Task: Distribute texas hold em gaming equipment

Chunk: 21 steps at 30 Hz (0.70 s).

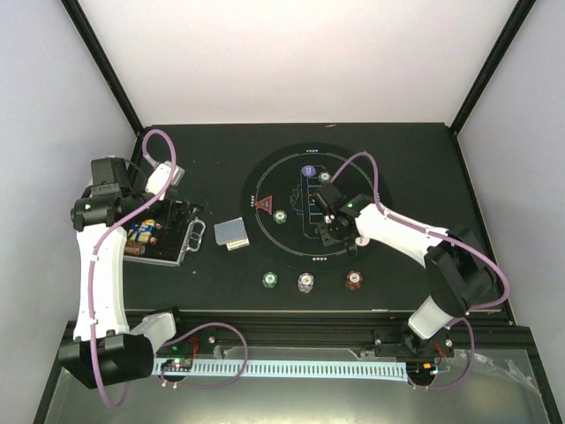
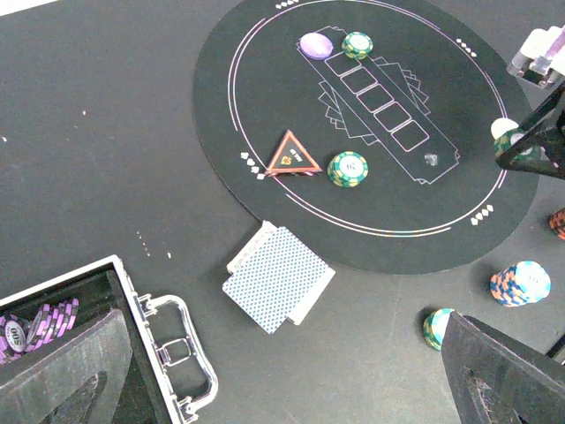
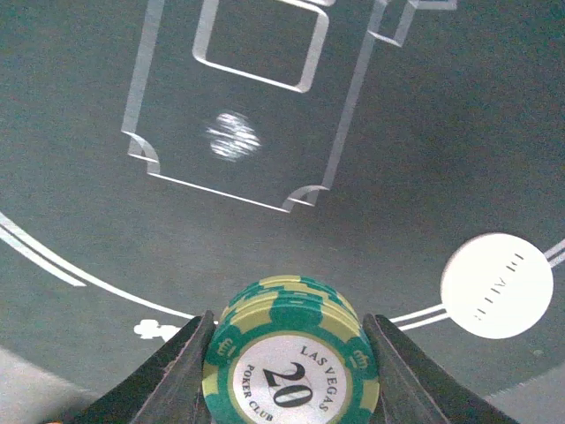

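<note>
Stack of green chips (image 3: 290, 371) between the right jaws.

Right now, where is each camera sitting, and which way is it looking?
Top camera: above and behind the arms, looking down on the table; left arm and right arm show.
Left wrist: high up, looking down at the card deck and round mat; its open fingers show.
Right wrist: low over the mat, facing the green chip stack pinched between its fingers.
Shared: top and left wrist both see the red triangle.
</note>
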{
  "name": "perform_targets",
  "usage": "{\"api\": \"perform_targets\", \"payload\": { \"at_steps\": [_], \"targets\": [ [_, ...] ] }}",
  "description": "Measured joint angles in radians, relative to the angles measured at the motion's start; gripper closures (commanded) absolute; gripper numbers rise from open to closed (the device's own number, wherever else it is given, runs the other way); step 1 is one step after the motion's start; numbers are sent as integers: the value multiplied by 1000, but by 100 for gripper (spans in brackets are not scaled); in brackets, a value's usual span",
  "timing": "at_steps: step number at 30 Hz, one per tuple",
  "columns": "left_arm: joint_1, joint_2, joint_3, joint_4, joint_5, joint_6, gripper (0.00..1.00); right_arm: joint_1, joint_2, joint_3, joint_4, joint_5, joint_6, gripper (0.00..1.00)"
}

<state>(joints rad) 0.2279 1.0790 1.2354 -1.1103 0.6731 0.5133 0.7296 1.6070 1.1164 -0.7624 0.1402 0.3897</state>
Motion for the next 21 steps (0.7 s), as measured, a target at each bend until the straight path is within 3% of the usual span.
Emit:
{"api": "perform_targets", "payload": {
  "at_steps": [9, 21],
  "targets": [
    [0, 0, 0, 0, 0, 0, 1, -112, 60, -77, 80, -6, -26, 62],
    [0, 0, 0, 1, 0, 2, 1, -156, 148, -89, 155, -15, -26, 61]
  ]
}}
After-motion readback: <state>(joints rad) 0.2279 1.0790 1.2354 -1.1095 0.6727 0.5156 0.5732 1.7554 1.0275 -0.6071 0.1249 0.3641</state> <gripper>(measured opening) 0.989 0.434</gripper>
